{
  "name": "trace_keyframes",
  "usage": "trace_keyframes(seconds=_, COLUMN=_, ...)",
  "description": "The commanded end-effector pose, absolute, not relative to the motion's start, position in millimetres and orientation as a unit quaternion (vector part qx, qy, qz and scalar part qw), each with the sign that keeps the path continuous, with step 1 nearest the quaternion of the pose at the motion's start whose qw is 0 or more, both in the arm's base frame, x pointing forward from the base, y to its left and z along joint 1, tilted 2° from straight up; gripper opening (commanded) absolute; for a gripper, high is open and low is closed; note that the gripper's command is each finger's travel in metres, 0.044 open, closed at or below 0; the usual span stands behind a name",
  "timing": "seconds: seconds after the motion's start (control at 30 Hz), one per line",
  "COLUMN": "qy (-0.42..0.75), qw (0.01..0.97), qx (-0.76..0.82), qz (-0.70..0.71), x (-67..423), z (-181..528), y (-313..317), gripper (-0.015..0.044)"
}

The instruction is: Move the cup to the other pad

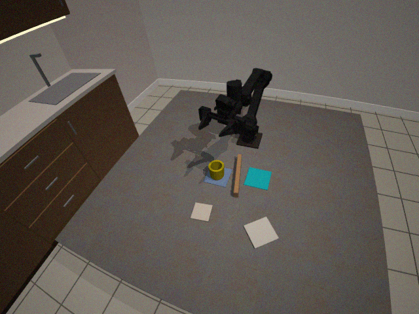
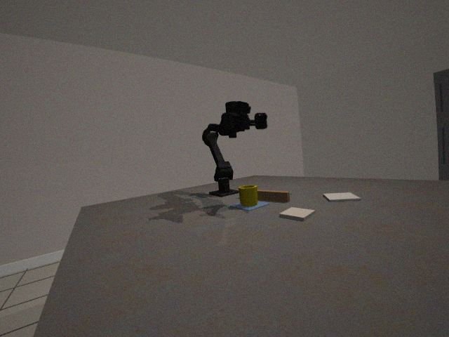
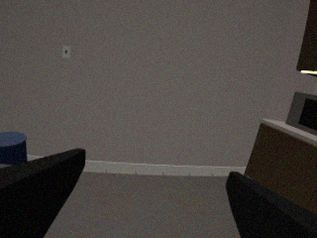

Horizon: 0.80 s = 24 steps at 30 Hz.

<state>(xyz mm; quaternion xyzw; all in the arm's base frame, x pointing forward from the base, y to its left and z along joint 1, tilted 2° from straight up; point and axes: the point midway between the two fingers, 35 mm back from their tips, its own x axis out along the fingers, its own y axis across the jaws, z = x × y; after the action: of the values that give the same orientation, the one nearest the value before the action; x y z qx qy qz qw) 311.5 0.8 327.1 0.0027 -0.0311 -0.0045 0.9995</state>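
A yellow cup (image 1: 216, 169) (image 2: 248, 194) stands upright on a blue pad (image 1: 224, 182) (image 2: 257, 206). I cannot see the marbles inside it. A cyan pad (image 1: 257, 178) lies to its right, past a wooden bar (image 1: 237, 174) (image 2: 273, 196) that lies between the two pads. My gripper (image 1: 212, 129) (image 3: 158, 169) is open and empty. It hangs well above the table, behind and to the left of the cup, close to the arm's base. The wrist view shows neither the cup nor the pads.
Two white tiles (image 1: 201, 211) (image 1: 260, 231) lie in front of the pads; they also show in the exterior view (image 2: 297, 213) (image 2: 341, 196). A brown cabinet (image 1: 61, 152) (image 3: 284, 159) with a sink stands at the left of the table.
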Motion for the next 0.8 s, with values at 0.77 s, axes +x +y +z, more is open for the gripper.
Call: trace_keyframes(seconds=0.77, qy=0.555, qw=0.59, qx=-0.423, qz=0.406, x=263, z=135, y=-16, gripper=0.0167)
